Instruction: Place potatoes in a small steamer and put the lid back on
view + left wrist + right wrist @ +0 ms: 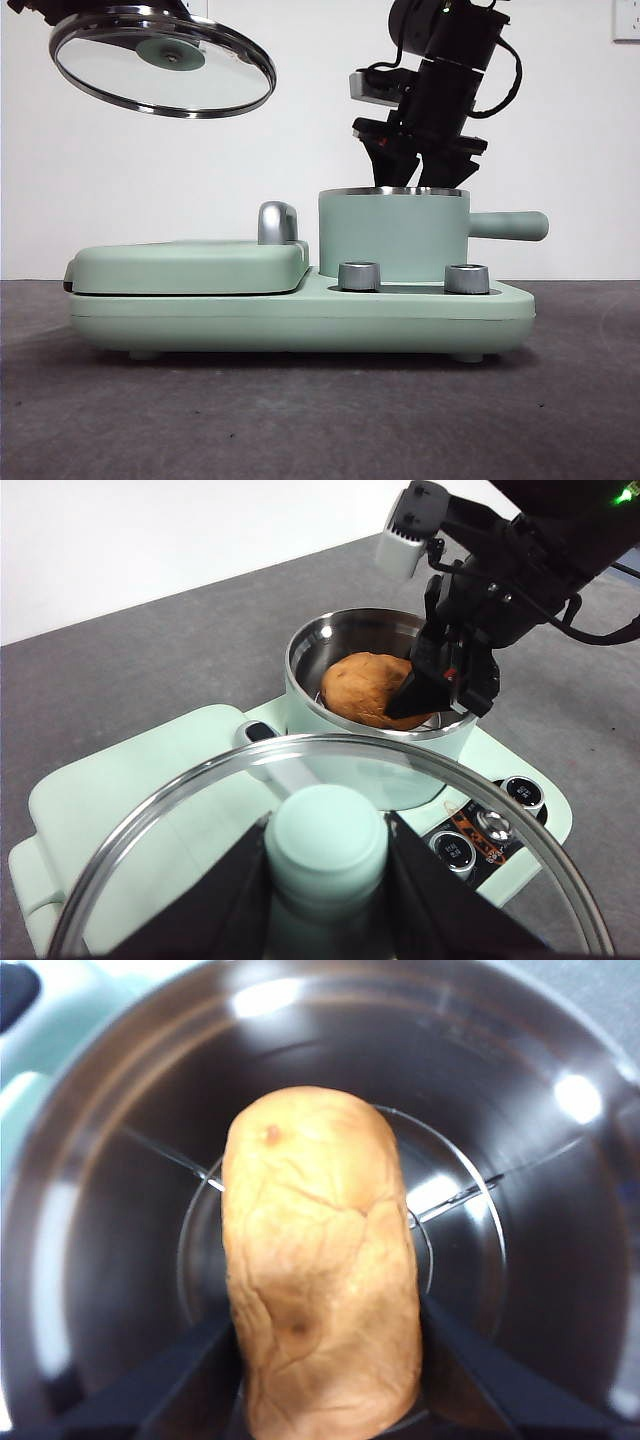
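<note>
So the right gripper (418,172) is dipped into the top of the small steamer (394,236), jaws clamped on either side of the potato (318,1260). From the right wrist view the potato sits down inside the shiny steel interior, over the round insert at the bottom, with a black jaw pressed against each of its sides. Can't tell if it's actually resting on the bottom or just hanging there in the grip. The left wrist view shows the same thing from the side: orange-brown lump inside the pot's steel rim, gripper fingers (420,692) on it.

Meanwhile the left gripper (326,880) is pinched on the mint-green knob (325,840) of the lid (163,61), holding it tilted up in the air at the upper left, well apart from the pot and above the flat griddle cover (190,266). The steamer's handle (508,225) sticks out to the right, and two silver dials (360,276) sit on the green base (300,320) just in front of the pot.
</note>
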`<action>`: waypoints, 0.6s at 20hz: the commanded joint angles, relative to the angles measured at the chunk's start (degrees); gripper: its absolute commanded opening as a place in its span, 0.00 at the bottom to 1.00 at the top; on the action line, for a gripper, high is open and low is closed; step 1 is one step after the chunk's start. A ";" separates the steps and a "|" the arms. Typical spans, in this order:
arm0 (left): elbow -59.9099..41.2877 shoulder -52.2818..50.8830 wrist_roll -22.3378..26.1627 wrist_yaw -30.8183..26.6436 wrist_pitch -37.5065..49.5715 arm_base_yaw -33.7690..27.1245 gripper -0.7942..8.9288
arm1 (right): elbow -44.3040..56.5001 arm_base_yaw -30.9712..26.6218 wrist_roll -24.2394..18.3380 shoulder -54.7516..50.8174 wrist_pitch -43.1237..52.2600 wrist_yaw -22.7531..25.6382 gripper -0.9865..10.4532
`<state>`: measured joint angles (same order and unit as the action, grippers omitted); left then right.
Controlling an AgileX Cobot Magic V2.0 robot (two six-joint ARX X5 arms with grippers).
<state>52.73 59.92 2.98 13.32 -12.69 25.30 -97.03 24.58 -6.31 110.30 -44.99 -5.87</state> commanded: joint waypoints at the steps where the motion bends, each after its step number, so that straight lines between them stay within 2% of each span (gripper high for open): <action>1: 0.98 0.00 0.42 -0.02 1.53 0.15 0.10 | -1.36 0.24 -0.87 1.33 0.44 0.11 0.28; 2: 0.98 0.00 0.42 -0.02 1.53 0.15 0.10 | -1.36 0.24 -1.42 1.33 0.57 -0.09 0.30; 4: 0.98 0.00 0.42 -0.02 1.53 0.15 0.10 | -1.36 0.26 -1.81 1.33 0.87 -0.11 0.40; 7: 0.98 0.00 0.42 -0.02 1.53 0.15 0.10 | -1.36 0.31 -1.84 0.63 0.87 -0.15 0.41; 10: 0.98 0.00 0.44 -0.02 1.53 0.15 0.10 | -1.36 0.31 -1.20 -5.27 0.68 -0.31 0.41; 12: 0.98 0.00 0.42 -0.02 1.44 0.15 0.10 | -1.33 0.46 -1.25 -10.62 -0.72 -3.21 0.41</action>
<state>52.73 59.92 2.98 13.32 -12.73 25.30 -97.03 24.62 -7.64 98.96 -45.82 -9.02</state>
